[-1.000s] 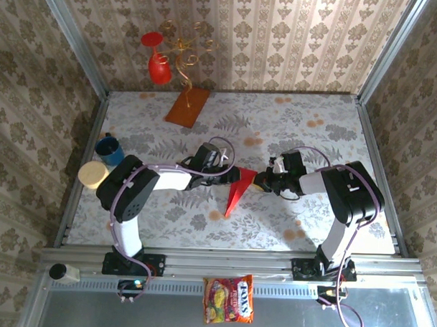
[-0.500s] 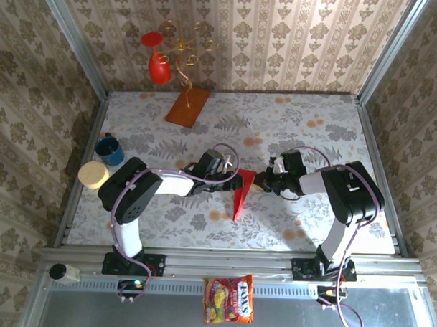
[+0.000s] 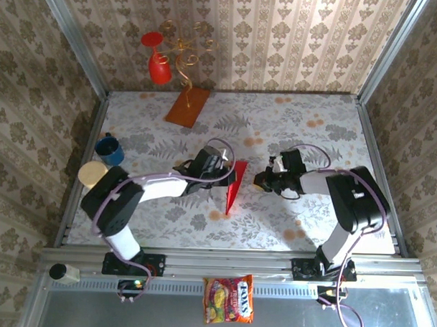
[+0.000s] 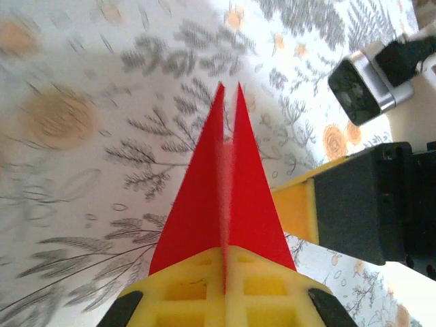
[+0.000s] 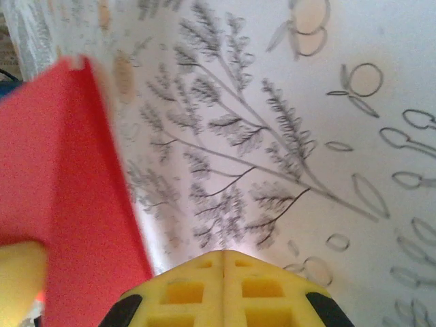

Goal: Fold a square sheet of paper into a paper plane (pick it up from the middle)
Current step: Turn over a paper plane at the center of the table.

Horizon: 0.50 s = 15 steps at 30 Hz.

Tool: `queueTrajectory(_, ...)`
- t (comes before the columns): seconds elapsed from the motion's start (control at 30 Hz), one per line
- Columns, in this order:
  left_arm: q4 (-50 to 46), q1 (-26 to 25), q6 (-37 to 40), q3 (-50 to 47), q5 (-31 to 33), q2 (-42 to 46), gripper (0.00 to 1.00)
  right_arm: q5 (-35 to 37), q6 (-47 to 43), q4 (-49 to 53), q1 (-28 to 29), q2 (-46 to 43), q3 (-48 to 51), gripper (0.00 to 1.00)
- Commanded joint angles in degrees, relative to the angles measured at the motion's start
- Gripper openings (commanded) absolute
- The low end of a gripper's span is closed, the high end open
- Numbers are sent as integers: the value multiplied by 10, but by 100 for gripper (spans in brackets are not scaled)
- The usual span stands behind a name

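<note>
clamping the paper plane (image 3: 234,189) on its crease, left gripper (image 3: 224,175) likely pins the fold. right gripper (image 3: 259,183), at 3 o'clock, clenches nothing.

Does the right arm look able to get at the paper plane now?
Probably yes: the paper plane, pinched in the left fingers, sits close beside the right fingers with nothing between. Those are shut and would need opening first.
</note>
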<state>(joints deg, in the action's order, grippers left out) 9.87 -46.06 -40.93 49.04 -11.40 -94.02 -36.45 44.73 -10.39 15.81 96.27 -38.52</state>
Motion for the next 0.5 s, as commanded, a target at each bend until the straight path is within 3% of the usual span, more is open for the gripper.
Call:
queueTrajectory(0.0, -155, -3, 63, 46, 114, 50, 0, 18, -13, 51, 4, -61, 8, 0)
queueTrajectory(0.2, -295, -3, 104, 102, 200, 46, 0, 50, 0, 71, 34, -152, 57, 0)
queueTrajectory(0.47, -314, -5, 102, 119, 233, -17, 0, 97, 17, 89, 89, -227, 98, 0)
